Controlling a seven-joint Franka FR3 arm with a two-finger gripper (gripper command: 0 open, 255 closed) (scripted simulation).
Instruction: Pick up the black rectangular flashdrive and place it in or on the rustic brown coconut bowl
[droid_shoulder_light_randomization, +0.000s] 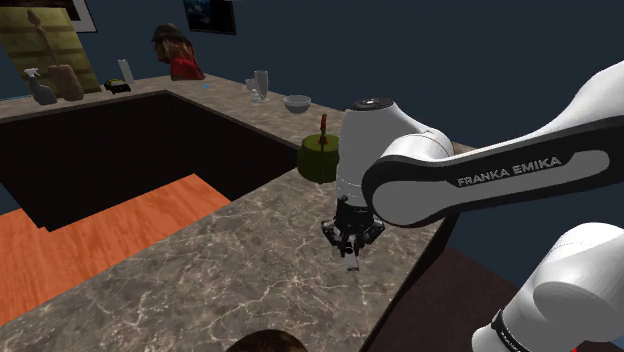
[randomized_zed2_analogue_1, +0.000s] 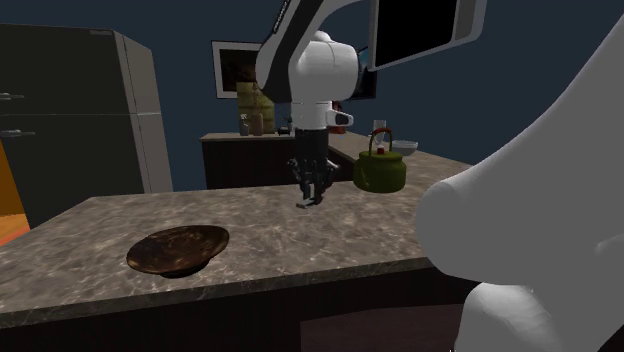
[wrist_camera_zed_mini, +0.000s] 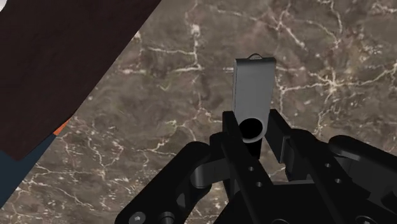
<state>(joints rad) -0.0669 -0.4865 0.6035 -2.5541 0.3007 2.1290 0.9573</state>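
The flashdrive (wrist_camera_zed_mini: 254, 89) has a grey metal sleeve with a small loop at its far end and a black body. My gripper (wrist_camera_zed_mini: 253, 137) is shut on it, the fingers clasping its near end. In the shoulder view the gripper (droid_shoulder_light_randomization: 351, 248) points down at the marble counter, the flashdrive (droid_shoulder_light_randomization: 353, 265) sticking out below it. In the second exterior view the flashdrive (randomized_zed2_analogue_1: 308, 202) hangs close over the counter top. The brown bowl (randomized_zed2_analogue_1: 178, 250) sits near the counter's front edge, well to the gripper's left there. Its rim (droid_shoulder_light_randomization: 266, 342) shows at the shoulder view's bottom edge.
A green kettle (droid_shoulder_light_randomization: 318, 158) (randomized_zed2_analogue_1: 380, 170) stands on the counter (droid_shoulder_light_randomization: 230, 270) just behind the gripper. A pale bowl (droid_shoulder_light_randomization: 297, 102) and a glass (droid_shoulder_light_randomization: 260, 84) sit farther back. The counter edge drops to an orange floor (droid_shoulder_light_randomization: 90, 240). A fridge (randomized_zed2_analogue_1: 80, 120) stands behind.
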